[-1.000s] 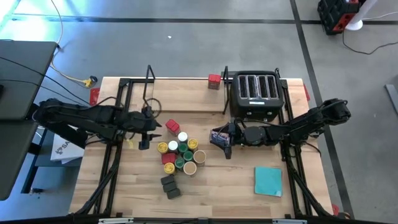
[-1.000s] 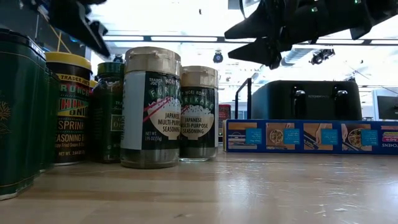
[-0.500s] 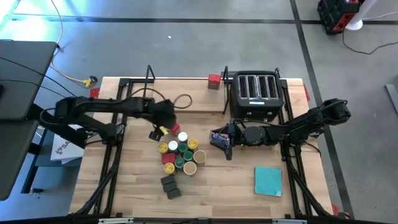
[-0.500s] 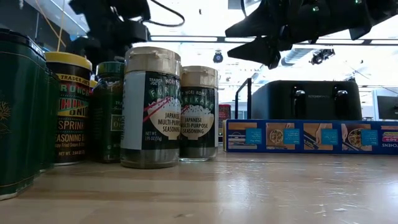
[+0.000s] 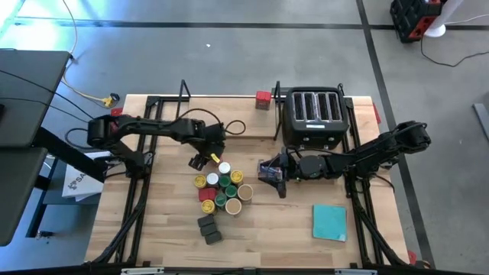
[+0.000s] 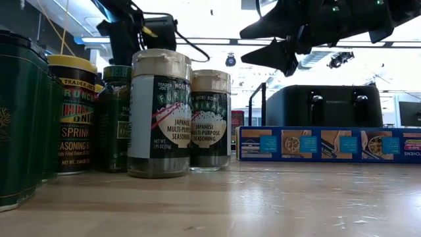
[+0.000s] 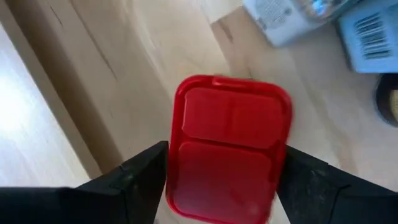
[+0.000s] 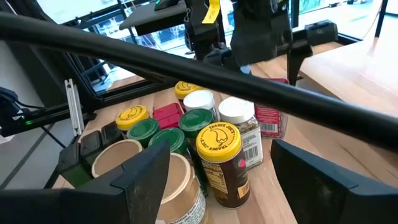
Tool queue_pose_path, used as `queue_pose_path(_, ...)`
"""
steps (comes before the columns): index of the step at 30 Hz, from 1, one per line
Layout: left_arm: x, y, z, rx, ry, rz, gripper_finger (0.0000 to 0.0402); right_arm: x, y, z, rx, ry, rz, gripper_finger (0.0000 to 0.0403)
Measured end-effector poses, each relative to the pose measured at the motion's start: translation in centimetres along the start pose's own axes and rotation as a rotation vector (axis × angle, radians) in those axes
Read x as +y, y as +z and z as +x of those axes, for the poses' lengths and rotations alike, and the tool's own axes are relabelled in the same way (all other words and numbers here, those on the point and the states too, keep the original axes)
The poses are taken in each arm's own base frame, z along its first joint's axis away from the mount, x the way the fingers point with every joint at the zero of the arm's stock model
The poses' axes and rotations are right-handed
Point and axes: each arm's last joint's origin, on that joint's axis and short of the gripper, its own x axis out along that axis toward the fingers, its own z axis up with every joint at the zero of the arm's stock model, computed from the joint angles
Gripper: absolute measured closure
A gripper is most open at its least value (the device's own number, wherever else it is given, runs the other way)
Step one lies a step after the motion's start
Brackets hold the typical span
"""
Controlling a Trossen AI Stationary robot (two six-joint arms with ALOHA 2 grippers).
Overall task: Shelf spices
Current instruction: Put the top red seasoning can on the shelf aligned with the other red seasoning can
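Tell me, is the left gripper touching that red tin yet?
Cannot tell. In the left wrist view the left gripper has its fingers open on either side of the red tin, but no view plainly shows contact or a gap.

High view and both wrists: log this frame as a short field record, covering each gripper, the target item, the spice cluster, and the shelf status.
left gripper: open, fingers either side of the red tin, above the cluster's far edge
red tin: on the table, not lifted
right gripper: open, hovering beside the toaster, waiting
spice cluster: jars, tins and dark blocks grouped at table centre
shelf: another red spice tin seen on it
teal pad: near right corner, untouched
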Motion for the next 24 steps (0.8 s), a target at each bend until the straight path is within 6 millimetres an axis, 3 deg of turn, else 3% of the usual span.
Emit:
queue_pose_path(6,0.0,0.0,0.7,0.030,-0.010,-0.029,0.0144,0.0,0.0,0.0,-0.003,-0.009,-0.001,0.0128)
queue_pose_path(13,0.7,0.3,0.0,0.014,0.024,-0.119,0.0200,0.0,0.1,0.0,-0.016,-0.021,-0.003,0.0128)
queue_pose_path(17,1.8,1.2,-1.6,0.003,0.093,-0.204,0.0200,0.0,0.7,-0.2,-0.059,-0.044,0.011,0.0128)
queue_pose_path(24,4.4,3.5,-7.3,-0.110,0.174,-0.308,0.0200,-0.1,2.7,-2.3,-0.111,-0.069,0.026,0.0128)
